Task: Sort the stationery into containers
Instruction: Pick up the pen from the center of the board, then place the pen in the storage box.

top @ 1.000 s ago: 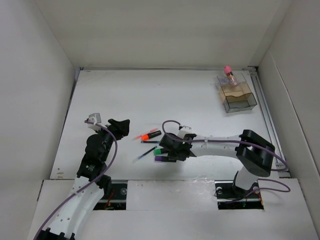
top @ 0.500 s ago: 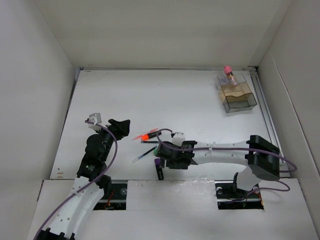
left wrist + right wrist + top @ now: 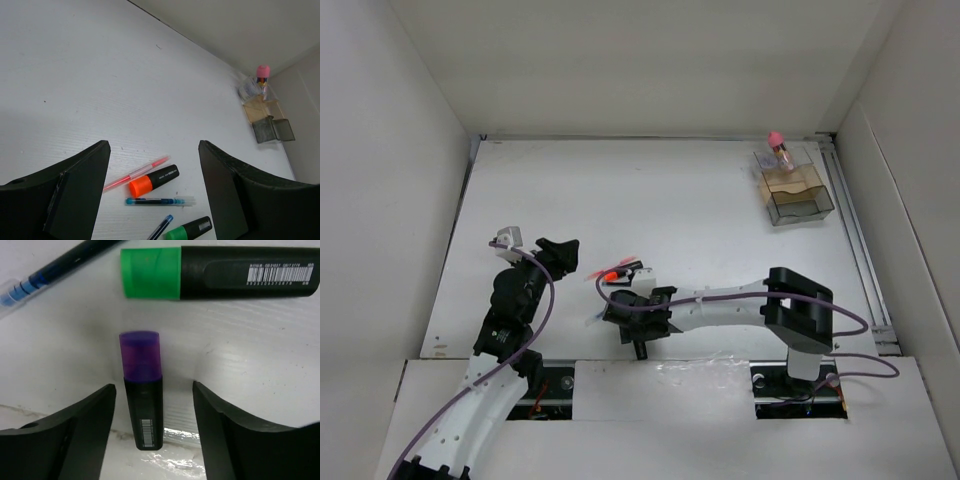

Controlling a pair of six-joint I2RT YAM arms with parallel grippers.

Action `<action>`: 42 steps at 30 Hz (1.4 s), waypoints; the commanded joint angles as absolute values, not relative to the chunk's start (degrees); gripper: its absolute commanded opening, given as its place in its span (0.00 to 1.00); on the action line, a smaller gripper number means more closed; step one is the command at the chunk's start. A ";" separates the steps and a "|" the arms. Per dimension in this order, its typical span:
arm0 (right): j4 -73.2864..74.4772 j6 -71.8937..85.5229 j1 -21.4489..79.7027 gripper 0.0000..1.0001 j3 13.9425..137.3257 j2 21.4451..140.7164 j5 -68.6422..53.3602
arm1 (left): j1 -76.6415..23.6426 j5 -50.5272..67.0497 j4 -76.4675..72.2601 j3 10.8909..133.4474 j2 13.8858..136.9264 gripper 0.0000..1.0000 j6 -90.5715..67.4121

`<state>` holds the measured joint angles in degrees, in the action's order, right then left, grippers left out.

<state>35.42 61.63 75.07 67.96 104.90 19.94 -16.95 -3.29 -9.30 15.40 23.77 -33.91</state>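
My right gripper (image 3: 632, 322) is open and low over the table, its fingers either side of the purple-ended highlighter (image 3: 142, 400), not closed on it; the highlighter's black end shows at the table's near edge (image 3: 640, 348). The green-ended highlighter (image 3: 220, 272) and a dark-blue pen (image 3: 50, 270) lie just beyond it. The orange-ended highlighter (image 3: 152, 180), both blue pens (image 3: 160, 201) and the green one (image 3: 190, 230) show between the open fingers of my left gripper (image 3: 152, 150), which hovers empty (image 3: 560, 252). The smoky-grey organiser (image 3: 798, 195) and the pink-topped jar (image 3: 778, 148) stand at the far right.
A thin pink-red pen (image 3: 137, 172) lies beside the orange highlighter. White walls enclose the table on the left, back and right. A taped seam runs along the near edge by the purple highlighter (image 3: 200, 460). My right arm (image 3: 740, 300) stretches across the near middle.
My right gripper has swept left and toward the near edge. The purple highlighter has turned and slid nearer the table's front edge. The left arm has not moved.
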 commanded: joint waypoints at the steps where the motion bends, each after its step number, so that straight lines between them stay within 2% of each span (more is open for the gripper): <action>1: 33.84 61.43 75.23 0.67 69.70 106.78 22.59 | -17.23 -3.96 -10.20 16.17 23.03 0.69 -33.75; 2: 33.84 61.44 75.23 0.63 69.70 106.79 22.59 | -17.23 -3.96 -10.20 16.17 23.03 0.69 -33.75; 3: 33.84 61.44 75.23 0.54 69.00 106.79 22.59 | -17.23 -3.96 -10.20 16.69 23.03 0.69 -33.75; 5: 33.22 61.44 75.23 0.44 68.21 106.27 21.88 | -17.23 -4.48 -10.20 16.70 23.03 0.69 -33.75; 6: 33.22 61.44 75.23 0.30 67.51 106.26 21.28 | -17.23 -4.48 -9.67 16.70 22.51 0.69 -33.75; 9: 32.70 61.44 75.76 0.15 66.97 105.04 20.74 | -17.23 -5.00 -9.67 16.70 22.50 0.69 -33.75; 10: 33.22 61.44 75.76 0.05 66.97 104.25 20.74 | -17.23 -5.01 -9.67 16.70 22.50 0.69 -33.23; 11: 33.22 60.65 75.76 0.01 66.45 103.63 20.13 | -17.23 -5.01 -9.67 16.70 22.50 0.69 -33.22; 17: 34.53 58.10 75.76 0.00 67.41 92.83 21.70 | -17.23 -4.49 -9.67 16.70 22.50 0.69 -33.22; 20: 35.24 55.47 70.33 0.00 69.26 86.06 23.20 | -17.23 -3.43 -10.98 16.17 22.50 0.69 -33.22; 26: 24.44 52.21 48.02 0.01 69.79 77.53 20.49 | -17.23 -0.89 -12.66 15.64 23.20 0.69 -33.22; 28: 21.55 51.06 41.60 0.03 70.31 77.52 19.78 | -17.23 -0.27 -13.36 15.64 24.61 0.69 -32.70; 29: 20.40 50.54 35.22 0.03 71.79 77.52 20.47 | -17.23 0.69 -13.97 15.64 25.48 0.69 -32.70; 36: 12.16 54.22 10.16 0.03 73.57 86.22 18.30 | -17.23 1.49 -14.59 15.64 26.19 0.69 -32.70; 39: 9.50 57.65 1.97 0.02 72.43 89.29 14.69 | -17.75 2.02 -15.11 15.64 26.72 0.69 -32.70; 42: 8.44 59.50 -2.10 0.02 73.12 92.54 11.61 | -17.75 2.02 -15.12 15.64 26.72 0.69 -32.70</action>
<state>13.80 56.51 0.23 72.25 92.01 15.88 -17.52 1.06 -11.51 15.40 26.57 -33.43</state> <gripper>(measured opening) 0.370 0.684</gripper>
